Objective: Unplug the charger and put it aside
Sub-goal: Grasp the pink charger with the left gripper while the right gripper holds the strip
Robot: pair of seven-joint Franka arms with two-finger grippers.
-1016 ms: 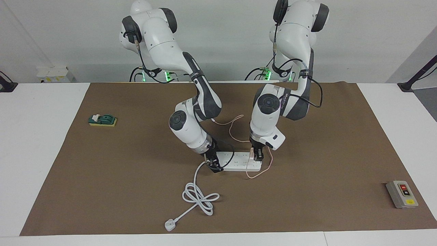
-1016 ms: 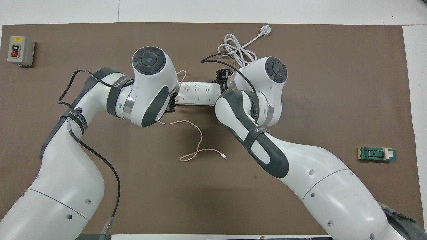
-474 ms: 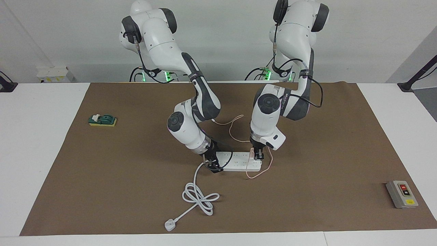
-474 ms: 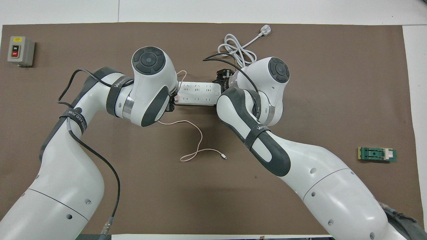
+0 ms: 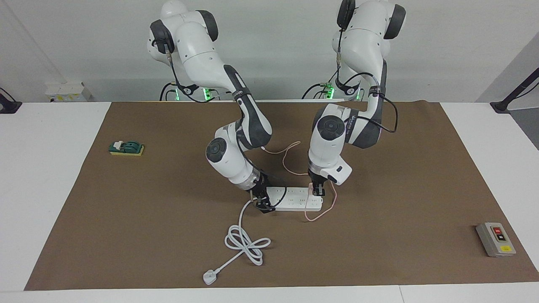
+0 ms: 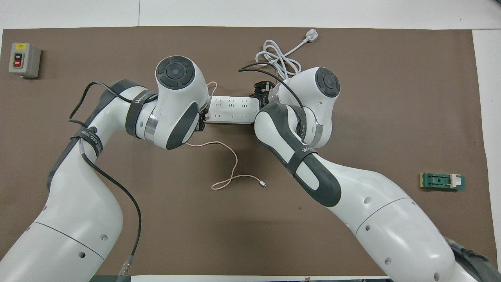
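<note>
The charger is a small pale pink cube plugged into the white power strip at the end toward the left arm. My left gripper comes straight down on it and is shut on the charger. In the overhead view only a pink edge of the charger shows under the left wrist. Its thin pink cable loops toward the robots and ends in a tiny connector. My right gripper is down at the cord end of the power strip.
The strip's thick white cord lies coiled farther from the robots, ending in a white plug. A grey switch box sits toward the left arm's end. A green block lies toward the right arm's end.
The left gripper's fingers have closed onto the charger. The right arm's elbow has shifted slightly while its gripper stayed at the strip's cord end.
</note>
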